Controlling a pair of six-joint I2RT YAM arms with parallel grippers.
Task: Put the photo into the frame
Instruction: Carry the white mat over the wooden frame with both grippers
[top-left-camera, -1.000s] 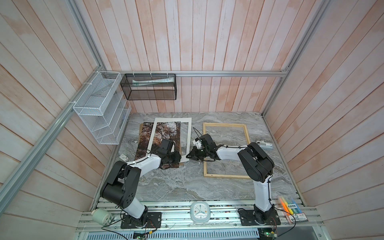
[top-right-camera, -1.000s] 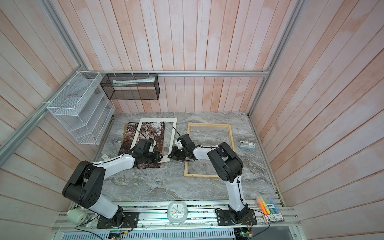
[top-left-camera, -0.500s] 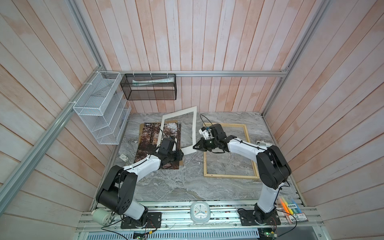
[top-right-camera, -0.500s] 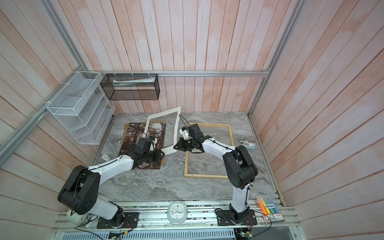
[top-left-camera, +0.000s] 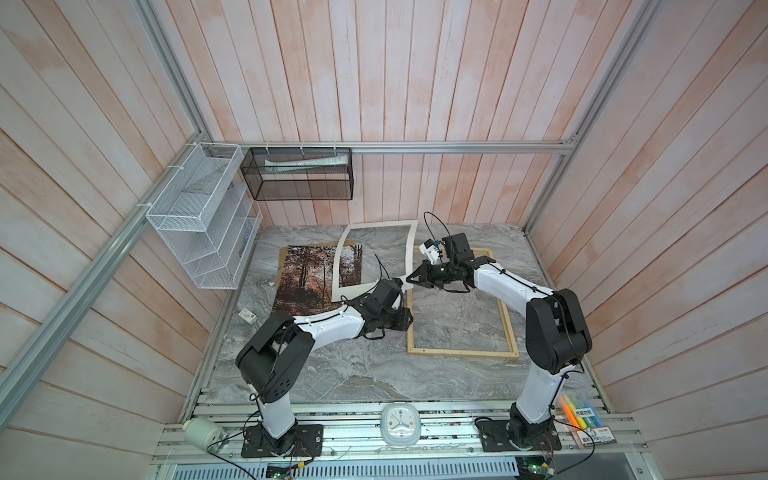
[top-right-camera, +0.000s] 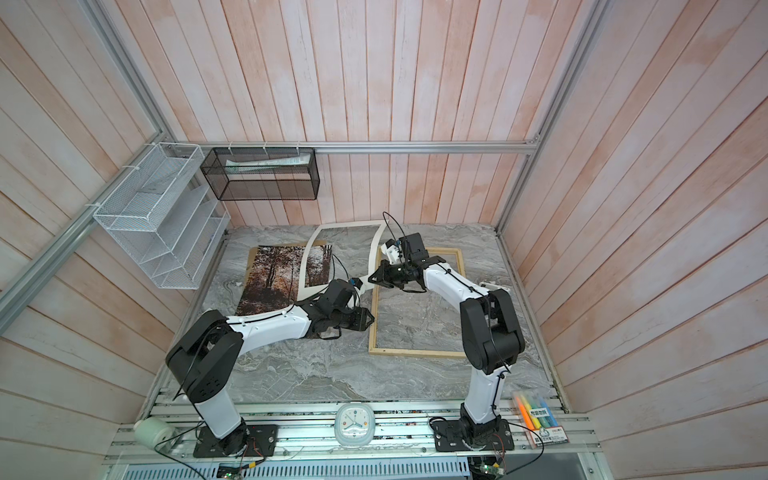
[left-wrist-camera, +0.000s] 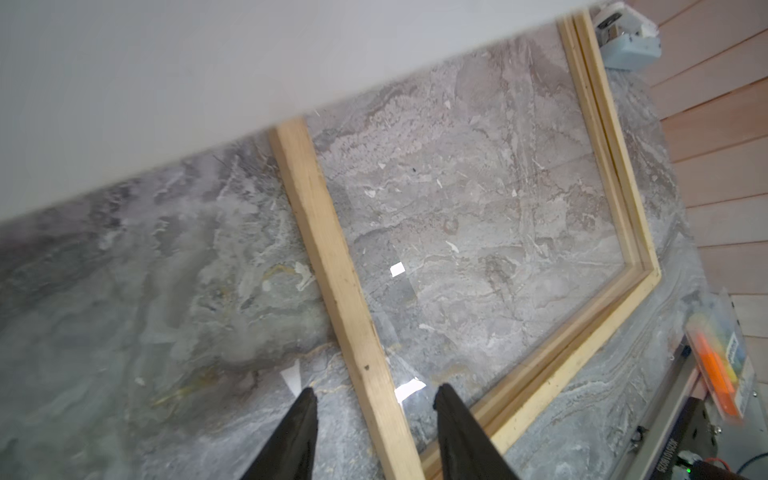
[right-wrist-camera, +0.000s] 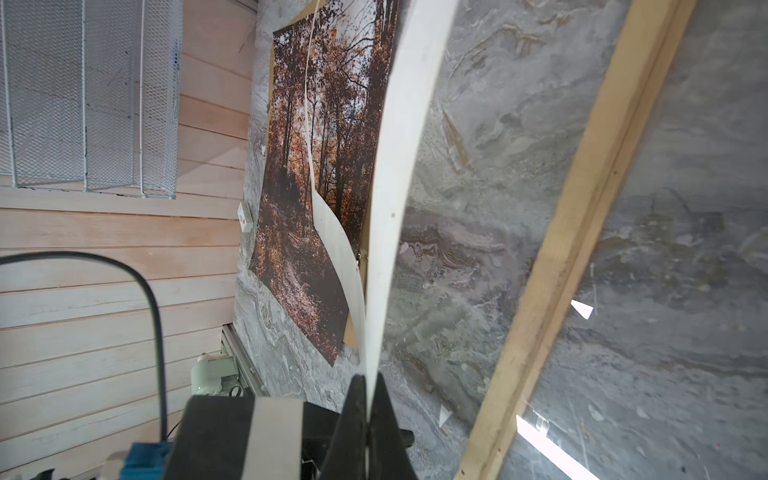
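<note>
The photo (top-left-camera: 305, 278) (top-right-camera: 270, 278) (right-wrist-camera: 307, 208), an autumn forest print, lies flat at the table's left on a brown backing board (top-left-camera: 286, 250). The pale wooden frame (top-left-camera: 461, 353) (top-right-camera: 415, 352) (left-wrist-camera: 332, 257) (right-wrist-camera: 582, 199) lies flat to its right, with only table showing inside it. My right gripper (top-left-camera: 411, 279) (top-right-camera: 372, 279) (right-wrist-camera: 368, 382) is shut on a corner of the white mat (top-left-camera: 376, 226) (top-right-camera: 349, 226) (right-wrist-camera: 399, 166), which hangs raised and bent above the photo's right part. My left gripper (top-left-camera: 405, 324) (top-right-camera: 368, 320) (left-wrist-camera: 376, 395) is open just above the frame's left strip, holding nothing.
A white wire rack (top-left-camera: 199, 216) and a black mesh basket (top-left-camera: 299, 178) hang on the back-left walls. A small white device (top-right-camera: 492, 286) (left-wrist-camera: 627, 41) lies right of the frame. A clock (top-left-camera: 401, 424) and a pack of markers (top-left-camera: 582, 419) sit at the front rail.
My right gripper has lifted the white mat off the photo, up and to the right. My left gripper has moved right, off the photo, to the frame's left strip.
</note>
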